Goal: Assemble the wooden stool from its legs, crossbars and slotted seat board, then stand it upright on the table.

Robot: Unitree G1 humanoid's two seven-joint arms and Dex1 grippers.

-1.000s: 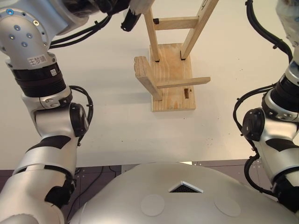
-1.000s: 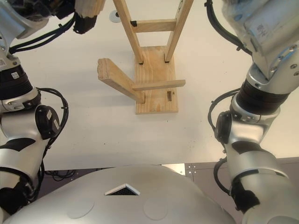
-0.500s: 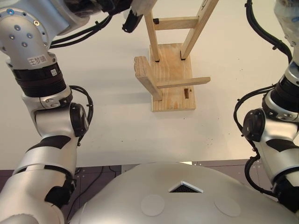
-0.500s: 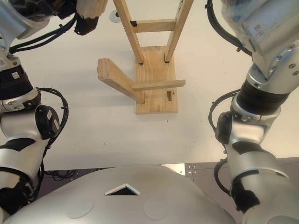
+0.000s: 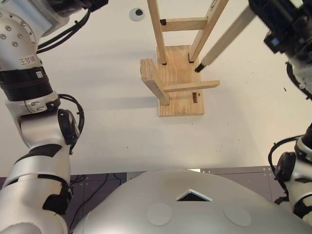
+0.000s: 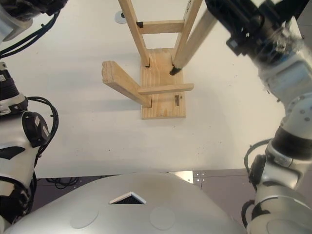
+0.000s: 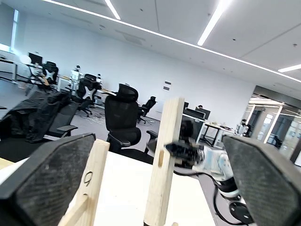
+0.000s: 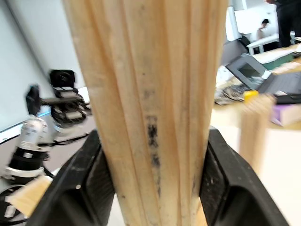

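Note:
The slotted seat board (image 5: 178, 101) lies flat on the white table. Two legs (image 5: 156, 30) joined by a crossbar (image 5: 183, 23) stand upright in its far slots. A third leg (image 5: 153, 81) with a crossbar (image 5: 192, 86) leans low over the board's left side. My right gripper (image 5: 262, 14) is shut on a fourth leg (image 5: 225, 41), which slants down to a dark tip (image 5: 199, 68) just above the board's far right corner. Black pads (image 8: 83, 188) clamp that leg in the right wrist view. My left gripper (image 7: 155, 188) is open, high up, facing the upright legs' tops (image 7: 162, 160).
A small round disc (image 5: 137, 13) sits on the table beyond the stool's left. The table's front edge (image 5: 161, 170) runs close to me. Bare tabletop lies left and right of the board.
My right arm has drawn back toward the right, bringing the held leg's tip down over the seat board. My left gripper has drawn back up and to the left, away from the upright leg.

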